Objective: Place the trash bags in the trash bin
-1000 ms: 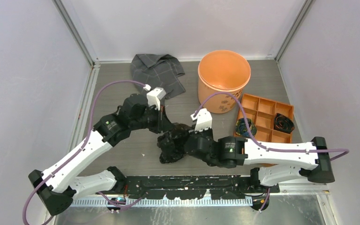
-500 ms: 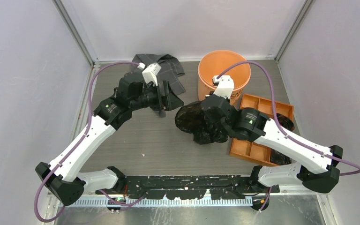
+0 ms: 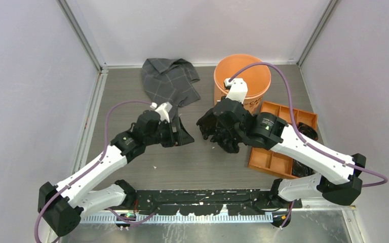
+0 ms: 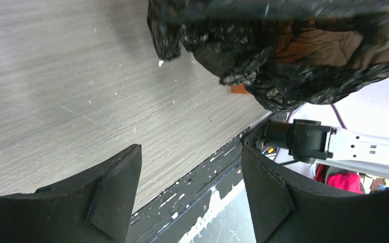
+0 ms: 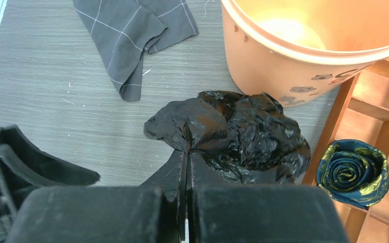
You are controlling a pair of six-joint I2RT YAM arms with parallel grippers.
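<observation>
My right claw (image 5: 187, 151) is pinched tight on the black trash bag (image 5: 248, 132), bunched just below-left of the orange trash bin (image 5: 278, 71) at upper right, while my left claw (image 4: 190, 157) gapes empty.

No words or numbers can be read anywhere. The orange bucket (image 5: 278, 61) at the upper right carries dark printed marks (image 5: 322, 77) on its side, too blurred to make out.

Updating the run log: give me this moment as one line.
right gripper: shut on bag | left gripper: open, empty | bag: beside bin, not in it
</observation>
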